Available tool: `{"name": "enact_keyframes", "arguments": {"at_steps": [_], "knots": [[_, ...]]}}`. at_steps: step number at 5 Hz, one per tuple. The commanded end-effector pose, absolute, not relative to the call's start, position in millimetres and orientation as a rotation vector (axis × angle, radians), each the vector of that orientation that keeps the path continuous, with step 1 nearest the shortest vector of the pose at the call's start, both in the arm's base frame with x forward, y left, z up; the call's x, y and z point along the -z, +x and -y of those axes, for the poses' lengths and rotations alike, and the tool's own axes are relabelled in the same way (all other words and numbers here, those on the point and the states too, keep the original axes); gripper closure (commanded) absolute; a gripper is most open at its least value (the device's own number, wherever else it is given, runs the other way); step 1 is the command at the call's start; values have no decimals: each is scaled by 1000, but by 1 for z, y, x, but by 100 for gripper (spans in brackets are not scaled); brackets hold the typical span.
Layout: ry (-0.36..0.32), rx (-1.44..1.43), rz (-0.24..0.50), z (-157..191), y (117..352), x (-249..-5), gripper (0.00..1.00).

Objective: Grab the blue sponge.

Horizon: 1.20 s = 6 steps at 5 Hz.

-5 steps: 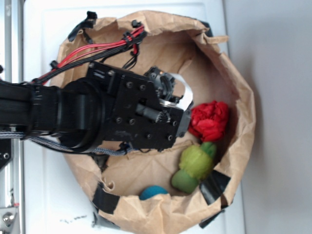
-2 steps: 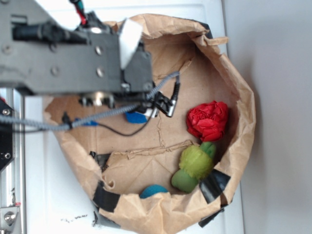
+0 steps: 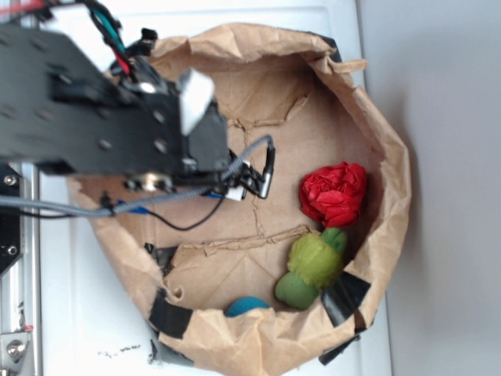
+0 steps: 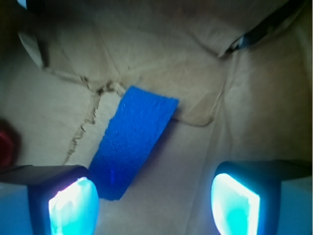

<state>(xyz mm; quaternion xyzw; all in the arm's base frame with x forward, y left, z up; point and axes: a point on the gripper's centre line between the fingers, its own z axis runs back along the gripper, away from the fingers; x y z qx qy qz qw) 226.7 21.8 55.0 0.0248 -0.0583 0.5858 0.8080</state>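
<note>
Gripper (image 4: 154,205) wide open, nothing held, hovering inside the paper bag (image 3: 376,133). Blue sponge (image 4: 133,139) lies flat on the bag floor just ahead, off-center toward the left finger (image 4: 73,205), its near corner beside that pad. Long axis runs diagonal, near-left to far-right, so a shift left plus wrist turn looks needed.

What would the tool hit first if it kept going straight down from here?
Probably the blue sponge: the open tool points at the brown paper floor, its left pad over the sponge's near end. Depth is unclear.
</note>
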Motion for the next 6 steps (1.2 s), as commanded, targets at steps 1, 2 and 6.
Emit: {"name": "enact_keyframes", "arguments": {"at_steps": [1, 2, 6], "knots": [[154, -1254, 215, -22, 237, -23, 0], [149, -1210, 221, -23, 242, -17, 0], [-66, -1161, 118, -30, 245, -89, 100]]}}
